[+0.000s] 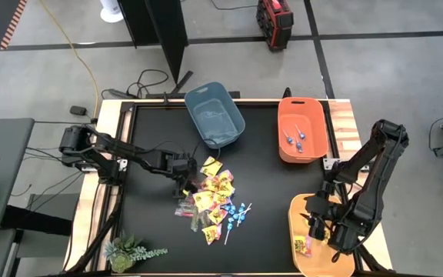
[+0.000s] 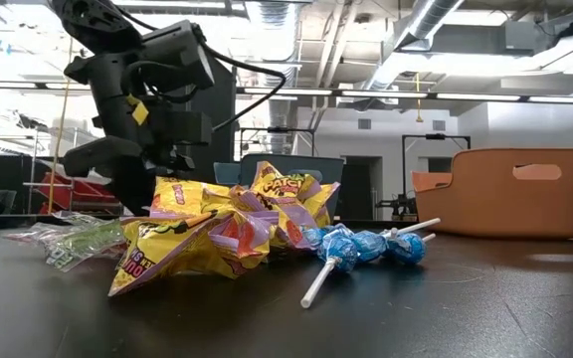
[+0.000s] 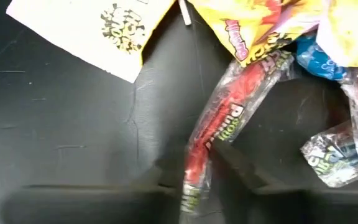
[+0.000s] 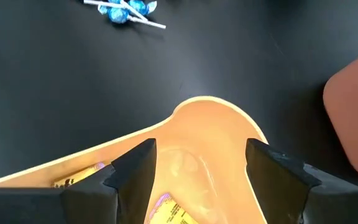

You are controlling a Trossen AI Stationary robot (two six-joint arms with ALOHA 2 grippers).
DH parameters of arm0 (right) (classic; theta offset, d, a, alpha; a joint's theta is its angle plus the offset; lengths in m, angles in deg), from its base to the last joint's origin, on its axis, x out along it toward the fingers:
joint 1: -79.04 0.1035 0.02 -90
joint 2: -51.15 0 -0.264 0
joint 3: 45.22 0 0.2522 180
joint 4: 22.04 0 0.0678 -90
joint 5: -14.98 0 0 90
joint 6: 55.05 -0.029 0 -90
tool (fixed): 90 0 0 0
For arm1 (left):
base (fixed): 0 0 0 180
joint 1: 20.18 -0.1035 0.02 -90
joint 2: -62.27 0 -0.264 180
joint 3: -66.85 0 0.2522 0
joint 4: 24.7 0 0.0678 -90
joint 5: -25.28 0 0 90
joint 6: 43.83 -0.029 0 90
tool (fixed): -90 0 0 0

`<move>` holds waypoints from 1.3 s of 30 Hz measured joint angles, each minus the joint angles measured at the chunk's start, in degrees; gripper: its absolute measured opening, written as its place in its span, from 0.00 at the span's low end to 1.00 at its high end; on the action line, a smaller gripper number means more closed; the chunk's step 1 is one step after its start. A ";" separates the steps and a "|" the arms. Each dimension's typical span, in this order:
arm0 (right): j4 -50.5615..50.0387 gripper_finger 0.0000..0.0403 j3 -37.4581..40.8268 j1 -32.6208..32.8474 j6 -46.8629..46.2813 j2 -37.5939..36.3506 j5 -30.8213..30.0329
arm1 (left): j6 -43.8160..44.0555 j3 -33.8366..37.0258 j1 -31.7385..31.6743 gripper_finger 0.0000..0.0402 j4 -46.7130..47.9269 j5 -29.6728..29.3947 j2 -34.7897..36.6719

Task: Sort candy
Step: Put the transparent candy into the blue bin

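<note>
the left gripper (image 3: 197, 186) closes on a red clear-wrapped stick (image 3: 229, 112) at the candy pile's (image 1: 210, 200) edge — grasp step; next a lift (right gripper (image 4: 197, 168) open over the yellow bin (image 4: 210, 124)).

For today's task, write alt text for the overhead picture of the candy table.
A pile of candy lies mid-table, the left claw down at its edge. Blue-grey bin and orange bin sit at the far side; the right claw hangs open over the yellow bin.
</note>
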 joint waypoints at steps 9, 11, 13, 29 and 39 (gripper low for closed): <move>0.39 0.66 0.00 0.00 -0.02 0.00 -1.28 | 1.17 0.09 1.32 0.01 1.23 -1.70 2.05; 0.54 0.66 0.02 0.00 -0.02 0.00 -2.11 | 1.21 0.43 1.57 0.01 2.35 -2.37 4.40; 0.69 0.66 0.02 0.00 0.00 0.00 -3.14 | 1.38 0.72 1.55 0.00 4.25 -2.32 7.24; 1.96 0.66 0.02 -0.87 1.36 0.02 -9.20 | 3.94 0.29 0.43 0.00 -8.61 -14.42 29.69; 10.36 0.66 0.02 -7.01 17.30 0.07 -11.91 | 4.69 0.20 -4.31 0.00 -35.85 -2.64 28.61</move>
